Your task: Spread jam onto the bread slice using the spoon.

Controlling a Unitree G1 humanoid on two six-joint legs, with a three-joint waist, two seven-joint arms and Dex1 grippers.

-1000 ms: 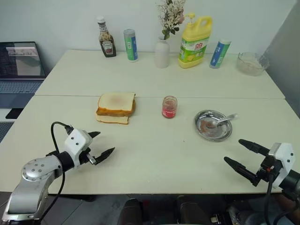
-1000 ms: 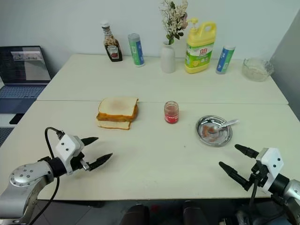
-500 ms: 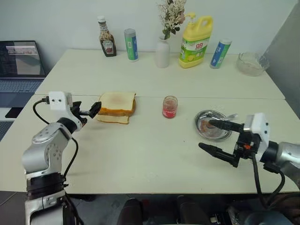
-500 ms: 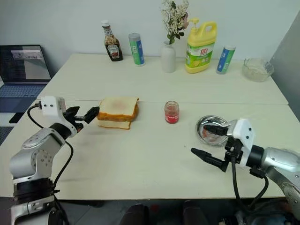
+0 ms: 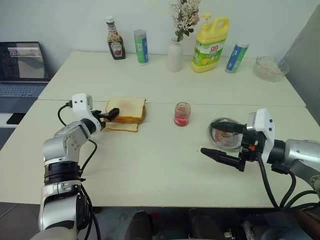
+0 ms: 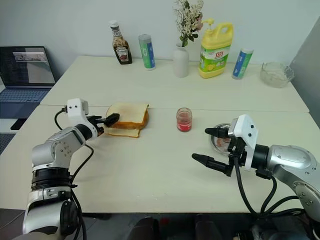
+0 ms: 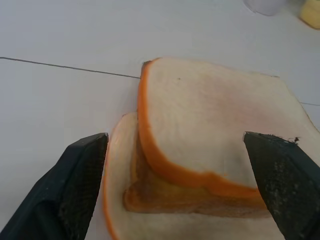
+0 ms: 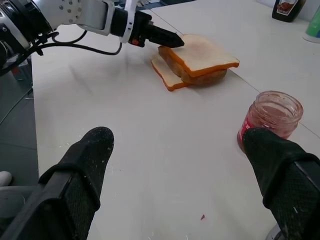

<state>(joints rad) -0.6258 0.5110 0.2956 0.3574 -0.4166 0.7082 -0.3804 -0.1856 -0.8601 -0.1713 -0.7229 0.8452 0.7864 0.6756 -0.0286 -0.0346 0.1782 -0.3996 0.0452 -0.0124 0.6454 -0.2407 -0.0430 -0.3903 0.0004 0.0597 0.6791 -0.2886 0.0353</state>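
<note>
Approach step — the left gripper (image 5: 107,117), jaws wide and empty, sits at the bread slice's (image 5: 126,106) 9 o'clock edge, jam (image 5: 182,114) at its 3 o'clock; next, the left gripper must close on the top slice while the wide-open right gripper (image 5: 218,143) stays still.

This looks like a test room or office, not a real kitchen. 2 plain pale tables (image 5: 165,80) stand against a bare white wall (image 5: 65,20). A laptop (image 5: 20,67) sits open beside them, and dish soap (image 5: 209,37) stands near a vase of flowers (image 5: 176,47).
</note>
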